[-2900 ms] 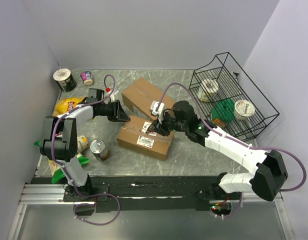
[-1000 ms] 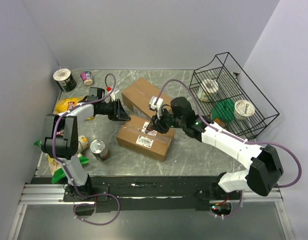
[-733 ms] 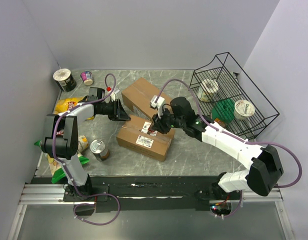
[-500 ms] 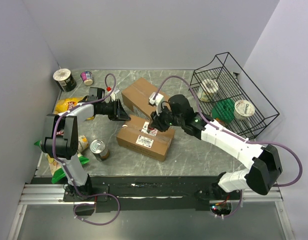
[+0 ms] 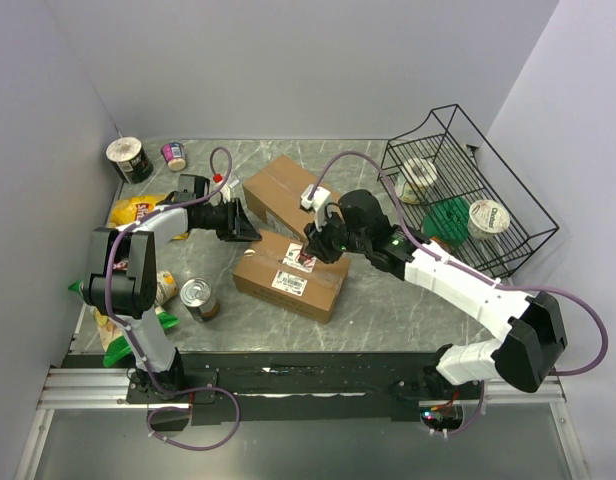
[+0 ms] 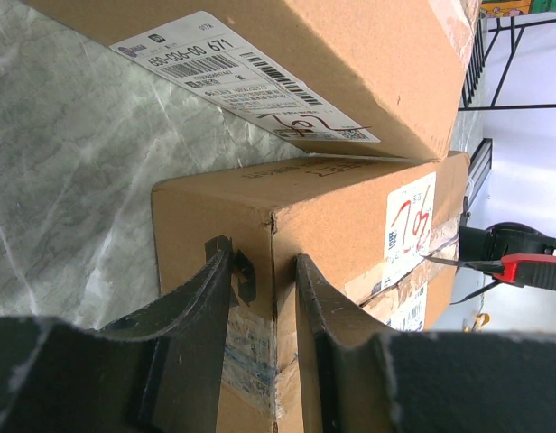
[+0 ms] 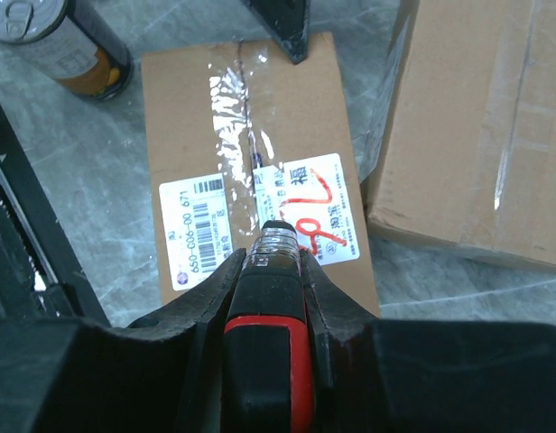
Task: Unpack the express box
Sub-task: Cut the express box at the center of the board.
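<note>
Reaching low across the table, the right arm angles forward with the right gripper clamped on a red-handled knife — blade tip on the taped seam of the express box, mid-table. Left arm lies level — the left gripper pinches the box's corner.

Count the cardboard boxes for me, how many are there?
2. The taped box lies in front, in the middle; the other box sits right behind it.
</note>
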You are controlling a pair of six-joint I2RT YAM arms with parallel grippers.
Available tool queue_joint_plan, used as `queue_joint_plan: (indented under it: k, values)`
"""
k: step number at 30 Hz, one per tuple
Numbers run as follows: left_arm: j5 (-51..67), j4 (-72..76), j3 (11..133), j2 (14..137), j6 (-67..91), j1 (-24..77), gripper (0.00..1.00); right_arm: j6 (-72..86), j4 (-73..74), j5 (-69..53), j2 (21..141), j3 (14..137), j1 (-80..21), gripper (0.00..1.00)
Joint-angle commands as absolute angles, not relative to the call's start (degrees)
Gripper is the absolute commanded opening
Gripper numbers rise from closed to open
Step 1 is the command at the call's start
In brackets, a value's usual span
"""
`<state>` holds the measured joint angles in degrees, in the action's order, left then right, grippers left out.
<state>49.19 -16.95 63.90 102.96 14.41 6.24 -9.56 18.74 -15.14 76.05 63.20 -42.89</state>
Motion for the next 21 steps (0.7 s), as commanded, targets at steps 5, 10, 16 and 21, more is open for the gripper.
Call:
queue_joint_plan:
  k: [5, 10, 16, 21]
  values:
    - [34.9, -19.2, 61.8, 108.1, 9.8, 6.9, 0.35, -6.4, 6.9, -15.6, 74.3, 63.9, -43.2, 0.00]
    - [34.8, -19.1, 61.5, 107.9, 9.8, 6.9, 0.35, -6.2, 4.7, -17.0, 77.7, 64.8, -44.0, 0.00]
    - [34.6, -19.1, 61.4, 107.7, 9.8, 6.9, 0.35, -7.6, 7.4, -17.5, 78.8, 64.7, -44.7, 0.00]
    - [34.2, -18.9, 61.1, 107.7, 9.7, 6.9, 0.35, -8.7, 10.4, -17.1, 77.8, 63.7, -44.7, 0.00]
